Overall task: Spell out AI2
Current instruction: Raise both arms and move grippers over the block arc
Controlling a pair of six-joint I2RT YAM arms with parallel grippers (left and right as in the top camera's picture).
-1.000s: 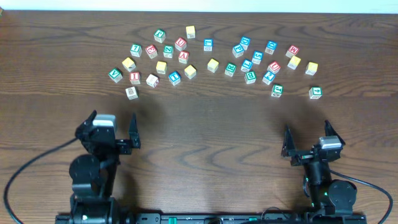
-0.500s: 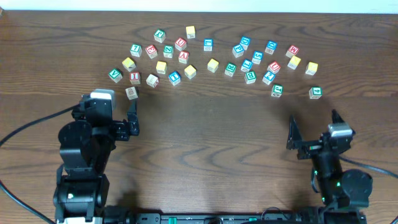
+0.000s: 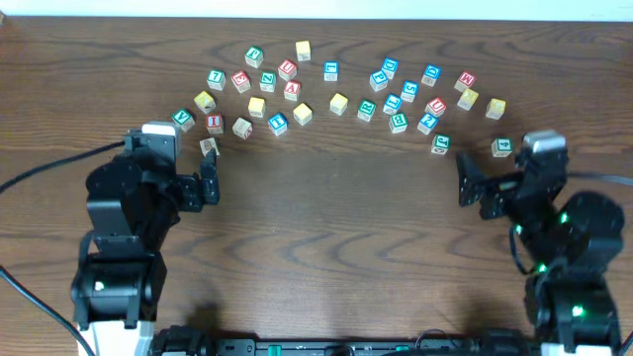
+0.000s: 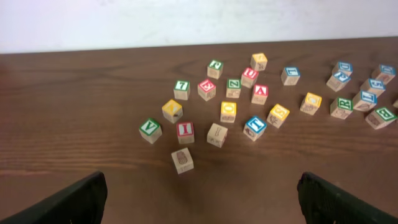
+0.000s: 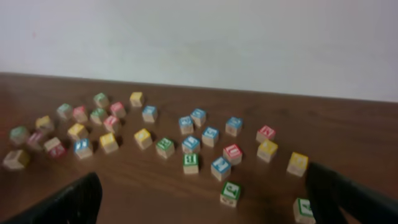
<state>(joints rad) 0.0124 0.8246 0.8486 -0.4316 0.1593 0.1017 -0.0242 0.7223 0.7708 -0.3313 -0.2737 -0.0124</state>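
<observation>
Many small wooden letter blocks lie in a band across the far half of the table. A red A block [image 3: 292, 90] sits in the left group and also shows in the left wrist view [image 4: 260, 94]. A red I block [image 3: 215, 124] lies near my left gripper and shows in the left wrist view [image 4: 185, 130]. A green block [image 3: 267, 81] reads as 2 or Z; I cannot tell which. My left gripper [image 3: 170, 170] [image 4: 200, 183] is open and empty, just short of a plain block [image 3: 209, 146]. My right gripper [image 3: 499, 173] [image 5: 202, 177] is open and empty, just short of a green block [image 3: 440, 144].
A green block [image 3: 501, 147] lies apart at the far right, close to my right wrist. Yellow blocks [image 3: 495, 107] sit among the right group. The wooden table [image 3: 326, 227] is bare between the arms. A white wall [image 5: 205, 43] stands behind the table.
Both arms have moved away from the near edge toward the band of blocks. Both grippers stayed open and empty. No block has moved.
</observation>
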